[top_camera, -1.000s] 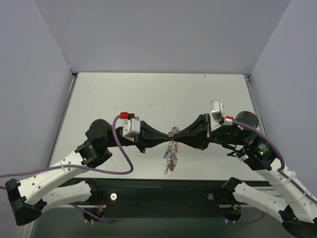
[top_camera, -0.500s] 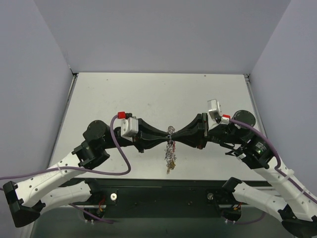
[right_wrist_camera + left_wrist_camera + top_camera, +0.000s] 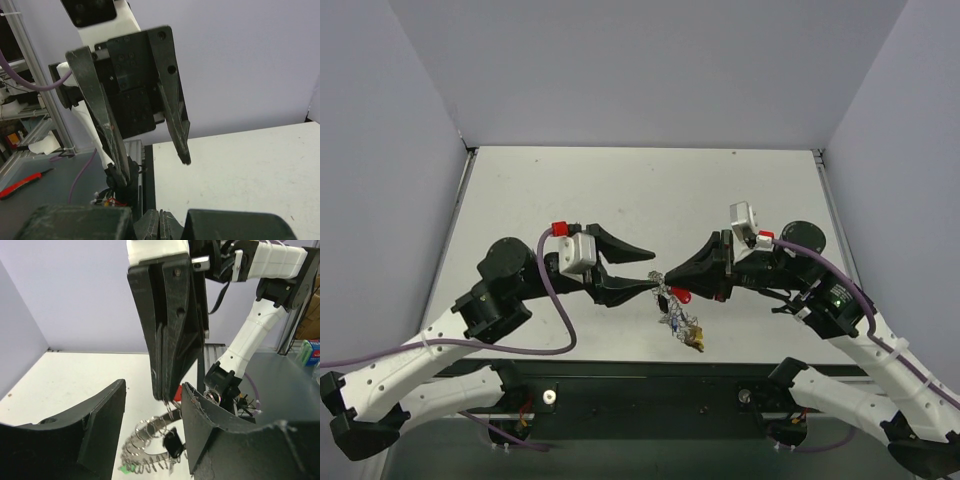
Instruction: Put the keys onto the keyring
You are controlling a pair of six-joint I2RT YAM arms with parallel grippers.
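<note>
The keyring (image 3: 672,308) runs its long axis from the middle of the tabletop (image 3: 620,190) toward 5 o'clock. Its top end is clamped in the right jaws, which are pressed together on the wire, and its gold tag (image 3: 696,343) sits at the far end by the near edge. The right arm (image 3: 790,270) reaches in from 3 o'clock, the left arm (image 3: 520,280) from 9 o'clock. The left jaws stand apart, holding nothing, just beside the ring's top. The ring is thin, silvery, coiled wire; a red-headed key (image 3: 680,296) shows just below the grip.
</note>
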